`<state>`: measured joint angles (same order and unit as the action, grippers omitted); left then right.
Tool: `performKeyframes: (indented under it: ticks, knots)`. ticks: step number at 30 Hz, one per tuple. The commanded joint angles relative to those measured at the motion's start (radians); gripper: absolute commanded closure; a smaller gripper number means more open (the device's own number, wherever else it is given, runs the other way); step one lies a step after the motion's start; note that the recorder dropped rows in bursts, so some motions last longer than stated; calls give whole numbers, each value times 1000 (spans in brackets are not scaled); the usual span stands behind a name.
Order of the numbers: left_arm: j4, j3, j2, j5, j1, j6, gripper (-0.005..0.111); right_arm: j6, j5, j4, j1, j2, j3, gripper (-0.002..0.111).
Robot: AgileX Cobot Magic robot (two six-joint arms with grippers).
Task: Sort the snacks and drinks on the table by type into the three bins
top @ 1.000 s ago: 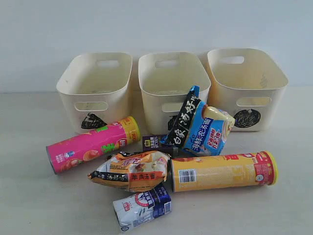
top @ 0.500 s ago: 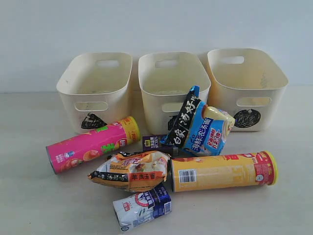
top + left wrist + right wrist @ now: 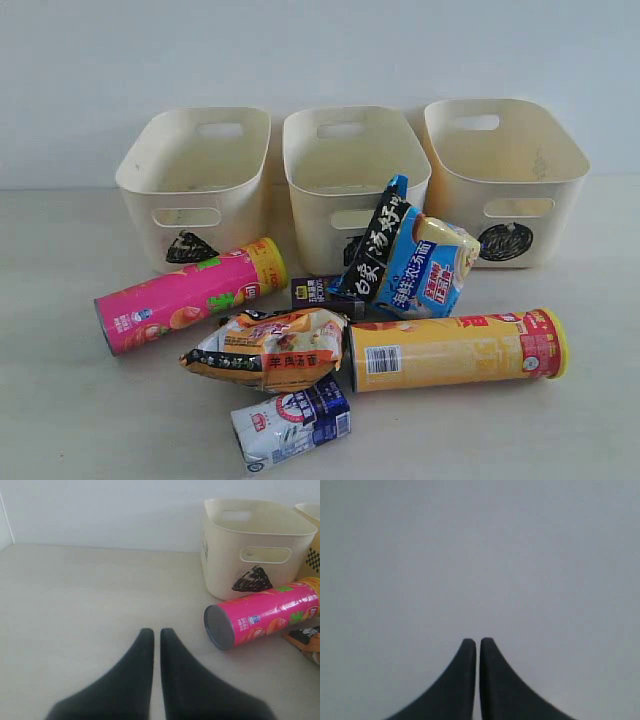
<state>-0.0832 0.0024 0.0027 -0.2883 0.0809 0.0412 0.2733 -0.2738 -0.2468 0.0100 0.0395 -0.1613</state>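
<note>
Three cream bins stand in a row at the back: triangle bin (image 3: 195, 180), middle bin (image 3: 350, 170), circle bin (image 3: 505, 175). In front of them on the table (image 3: 60, 400) lie the pink tube (image 3: 190, 293), the yellow-orange tube (image 3: 455, 350), the orange-cream packet (image 3: 268, 350) and the white-blue carton (image 3: 292, 424). The blue-white-black packet (image 3: 405, 258) leans on the middle bin, and the dark purple carton (image 3: 322, 293) is partly hidden behind the packets. Neither arm shows in the exterior view. My left gripper (image 3: 152, 631) is shut and empty, short of the pink tube (image 3: 262, 614) and triangle bin (image 3: 252, 545). My right gripper (image 3: 472, 641) is shut, facing only plain grey.
A pale wall runs behind the bins. In the left wrist view a wide stretch of bare table (image 3: 75, 595) lies beside the pink tube, and a second bin's edge (image 3: 311, 540) with a checkered mark shows past the triangle bin.
</note>
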Motion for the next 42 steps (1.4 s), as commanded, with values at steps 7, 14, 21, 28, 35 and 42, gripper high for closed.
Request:
performKeyframes:
  ticks: [7,14,21,28,35,42]
  knots:
    - [-2,-2,-3,4,3,5,102,-218,184,193,3,437,-390,108]
    - [-2,-2,-3,4,3,5,102,-547,980,205,-80,857,-743,108]
    - [-2,-2,-3,4,3,5,102,-666,1336,131,-232,1128,-913,108]
    - [-2,-2,-3,4,3,5,102,-721,1371,129,-390,1262,-926,108]
    - [-2,-2,-3,4,3,5,102,-731,1380,125,-512,1395,-1020,104]
    - [-2,-2,-3,4,3,5,102,-731,1430,127,-552,1547,-1124,56]
